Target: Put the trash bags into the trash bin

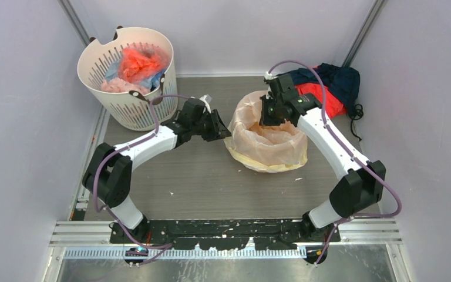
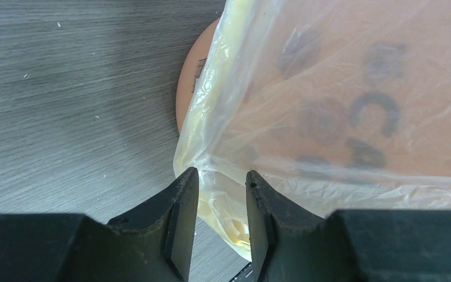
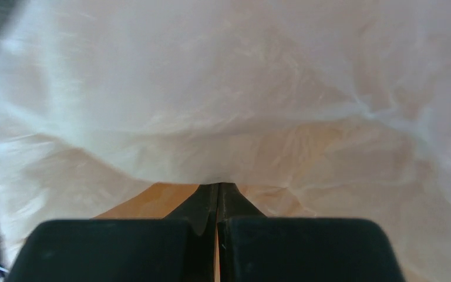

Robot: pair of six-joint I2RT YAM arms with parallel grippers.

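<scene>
The pale-yellow translucent trash bag (image 1: pixel 264 150) is draped over and into the orange trash bin, which shows only through the film in the top view. In the left wrist view the bin's bare orange base (image 2: pixel 189 88) sticks out beside the bag (image 2: pixel 329 76). My left gripper (image 1: pixel 223 130) is at the bin's left side, its jaws (image 2: pixel 221 173) apart with a loose fold of film lying between them. My right gripper (image 1: pixel 273 114) is inside the bin's mouth, shut (image 3: pixel 218 185) on the bag (image 3: pixel 211 88), with orange bin wall (image 3: pixel 147 202) just below.
A white slotted basket (image 1: pixel 130 103) holding red, pink and blue plastic bundles (image 1: pixel 138 61) stands at the back left. A red and navy cloth heap (image 1: pixel 329 85) lies at the back right behind my right arm. Walls close in on both sides.
</scene>
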